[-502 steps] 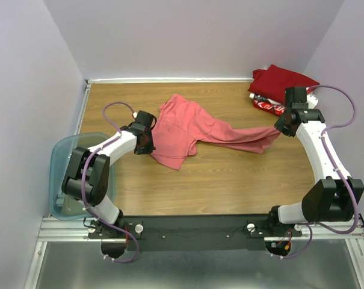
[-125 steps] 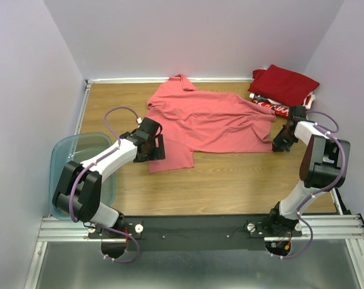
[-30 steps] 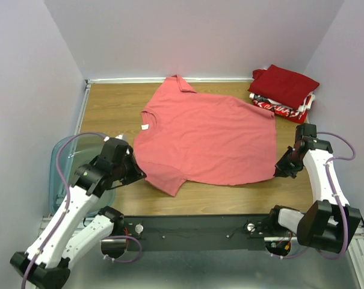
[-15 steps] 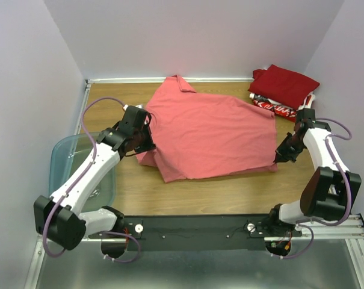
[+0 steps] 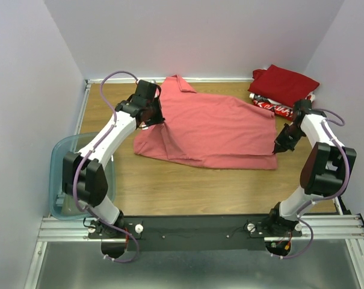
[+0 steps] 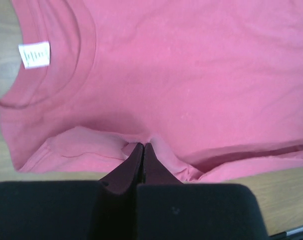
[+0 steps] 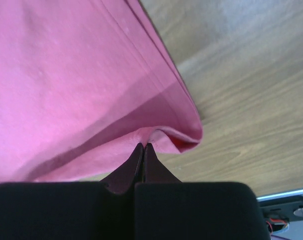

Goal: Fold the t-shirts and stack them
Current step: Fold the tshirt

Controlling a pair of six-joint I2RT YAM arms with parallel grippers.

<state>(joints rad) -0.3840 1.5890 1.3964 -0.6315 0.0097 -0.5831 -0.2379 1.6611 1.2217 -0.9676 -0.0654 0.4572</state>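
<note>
— How does the left gripper (image 6: 142, 146) stand?
— Its fingers are pressed together with no gap between them. They pinch a small fold of the salmon-pink t-shirt (image 5: 212, 129) at its left edge, just below the neck opening and the white tag (image 6: 34, 55).
— And the right gripper (image 7: 143, 146)?
— It is clamped just as tight, with its tips biting the doubled hem at the shirt's near right corner.
— Where does that shirt lie?
— It is spread across the middle of the table (image 5: 200, 186), with its near edge folded over.
— How many things are there?
— There are three shirts. Besides the pink one, a dark red t-shirt (image 5: 287, 81) lies on a red t-shirt with white print (image 5: 272, 107) at the table's far right corner. There are two grippers, and one blue-grey bin (image 5: 58, 159) at the table's near left edge
</note>
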